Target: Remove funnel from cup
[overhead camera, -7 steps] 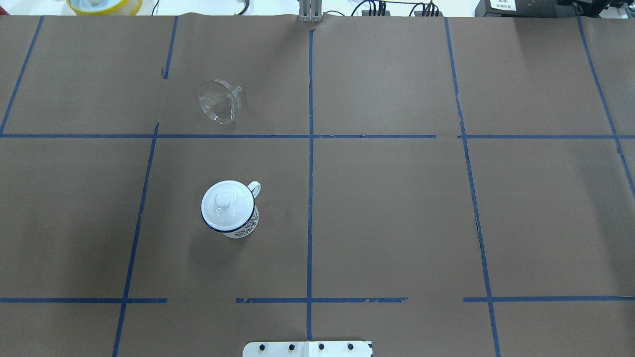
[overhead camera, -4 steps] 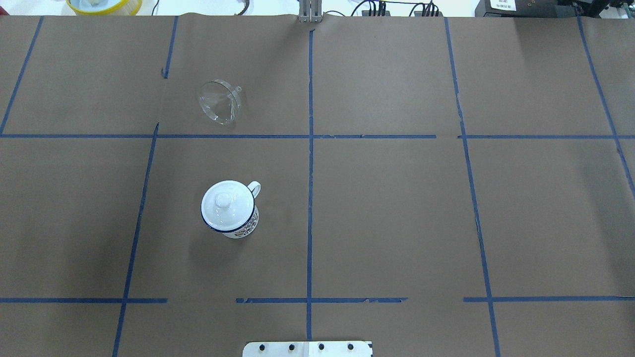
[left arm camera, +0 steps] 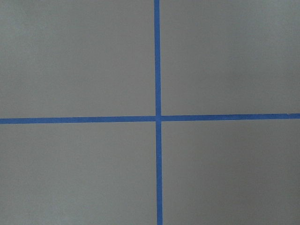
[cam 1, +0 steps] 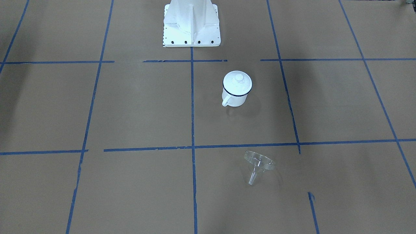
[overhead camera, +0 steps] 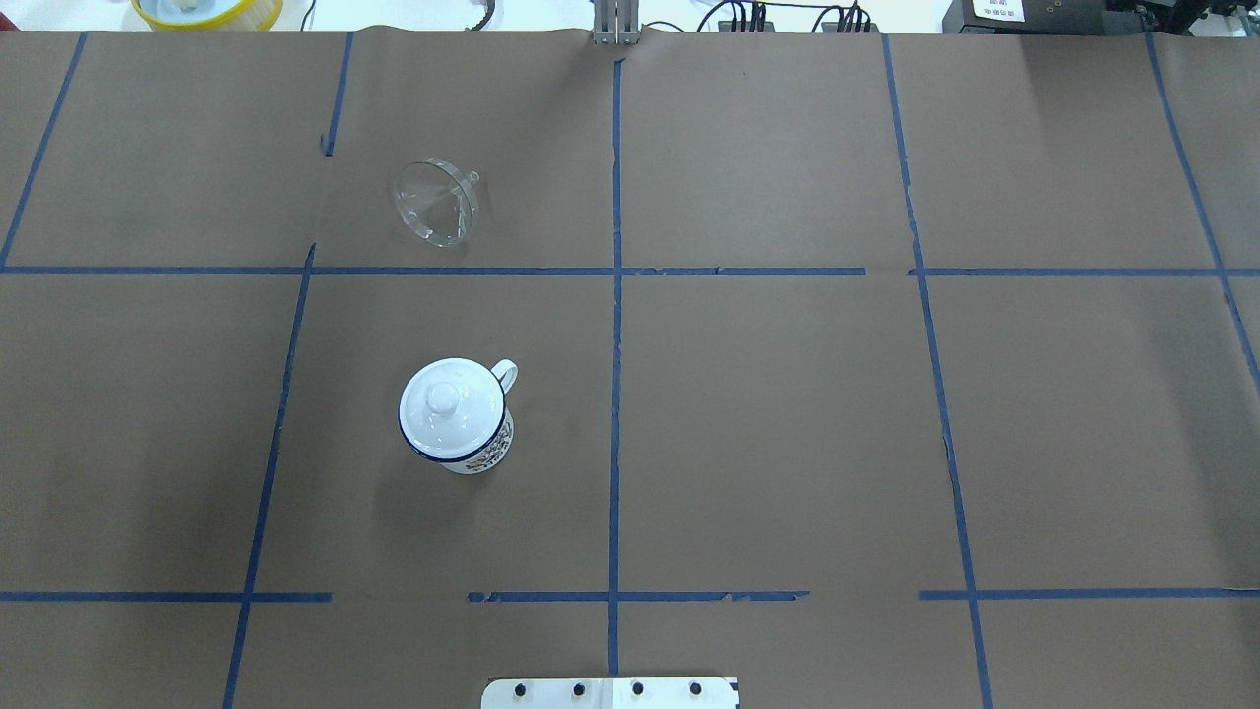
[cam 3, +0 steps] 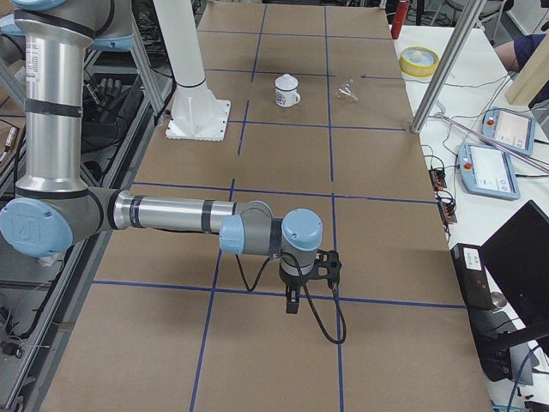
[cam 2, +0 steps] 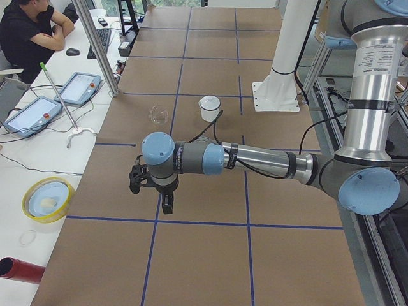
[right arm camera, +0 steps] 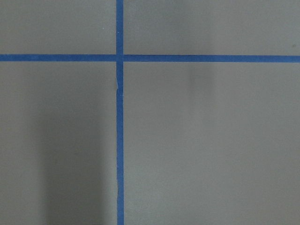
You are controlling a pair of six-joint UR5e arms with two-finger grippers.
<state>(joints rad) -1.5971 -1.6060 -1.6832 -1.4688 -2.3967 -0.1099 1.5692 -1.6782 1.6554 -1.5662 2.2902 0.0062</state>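
The clear funnel point(overhead camera: 436, 202) lies tilted on its side on the brown paper, apart from the cup and on its far side; it also shows in the front view point(cam 1: 258, 164). The white cup point(overhead camera: 489, 449) with a dark blue rim stands upright, and a round white knobbed lid point(overhead camera: 448, 404) sits on it. In the front view the cup point(cam 1: 235, 99) has its handle to the left and toward the camera. My left gripper point(cam 2: 167, 205) hangs over the table far to the cup's left. My right gripper point(cam 3: 292, 302) hangs far to its right. Both show only in side views, so I cannot tell whether they are open or shut.
The robot's white base point(cam 1: 191, 26) stands at the near table edge. A yellow bowl point(overhead camera: 207, 10) sits beyond the far edge. Teach pendants point(cam 2: 80, 88) and a seated operator point(cam 2: 25, 25) are on the operators' side. Blue tape lines grid the paper.
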